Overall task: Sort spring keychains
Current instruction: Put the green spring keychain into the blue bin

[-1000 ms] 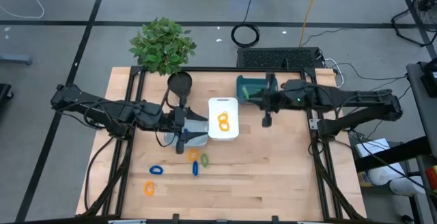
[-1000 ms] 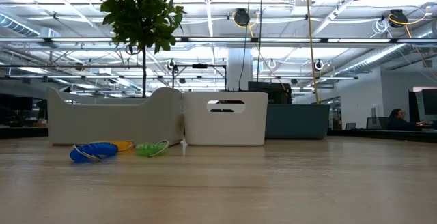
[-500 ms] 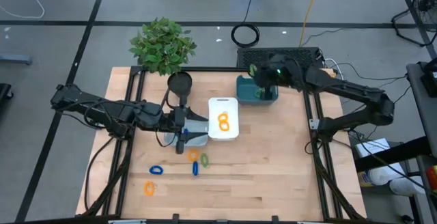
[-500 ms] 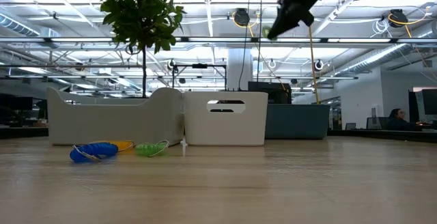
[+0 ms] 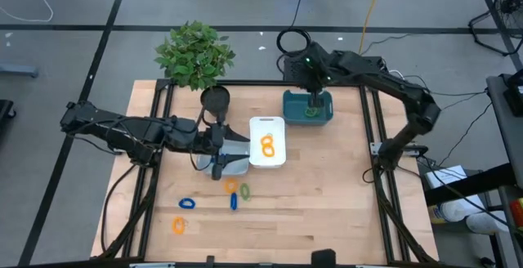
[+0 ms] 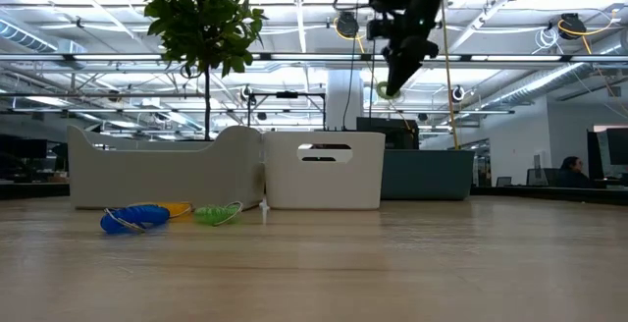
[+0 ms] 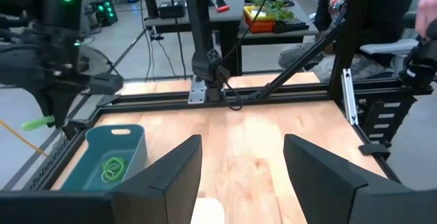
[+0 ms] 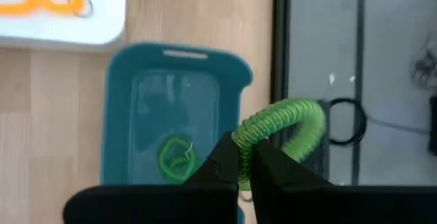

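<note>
My right gripper (image 8: 244,161) is shut on a green spring keychain (image 8: 283,123) and hangs above the teal tray (image 5: 309,108), which has one green keychain (image 8: 176,157) lying on its floor. The low view shows this gripper (image 6: 397,67) high over the table. My left gripper (image 7: 239,176) is open and waits over the grey tray (image 5: 233,158). Two orange keychains (image 5: 267,145) lie in the white tray (image 5: 267,124). Blue (image 5: 187,203), orange (image 5: 178,225) and green (image 5: 244,191) keychains lie flat on the table. My right gripper pinches the green keychain between its two fingers at one end of the coil (image 8: 244,142), coming from above and pointing down. The coil is lifted clear, and the rest of it arches out beyond the fingertips (image 8: 300,118) over the teal tray's far right corner.
A potted plant (image 5: 194,54) stands at the far left corner beside a black round object (image 5: 215,99). The three trays sit in a row at mid-table. Bare wood lies right of and in front of the trays. A black cable coil (image 5: 293,42) lies on the floor beyond the table.
My right gripper has carried the green keychain from beside the white tray toward the table's far edge, to above the teal tray, and has come down into the low view. The left arm has kept still.
</note>
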Robot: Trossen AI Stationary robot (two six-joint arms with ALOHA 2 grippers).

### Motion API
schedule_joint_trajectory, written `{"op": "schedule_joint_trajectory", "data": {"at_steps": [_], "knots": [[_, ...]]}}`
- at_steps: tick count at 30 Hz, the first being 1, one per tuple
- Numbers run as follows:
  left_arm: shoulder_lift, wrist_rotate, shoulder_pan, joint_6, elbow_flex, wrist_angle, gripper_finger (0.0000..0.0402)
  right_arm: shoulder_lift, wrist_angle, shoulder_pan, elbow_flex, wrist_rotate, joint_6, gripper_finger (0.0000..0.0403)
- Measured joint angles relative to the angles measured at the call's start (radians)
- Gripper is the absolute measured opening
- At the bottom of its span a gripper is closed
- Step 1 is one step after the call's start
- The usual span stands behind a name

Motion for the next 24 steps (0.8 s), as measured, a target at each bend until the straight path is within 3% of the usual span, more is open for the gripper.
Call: {"op": "schedule_joint_trajectory", "data": {"at_steps": [10, 24], "knots": [[0.0, 0.002, -0.001, -0.029, 0.0, -0.023, 0.0216, 0.145, -0.116, -0.021, 0.044, -0.001, 0.007, 0.0], [0.0, 0.002, -0.001, -0.058, 0.0, -0.031, 0.0216, 0.165, 0.023, -0.02, -0.119, 0.0, 0.003, 0.0]]}}
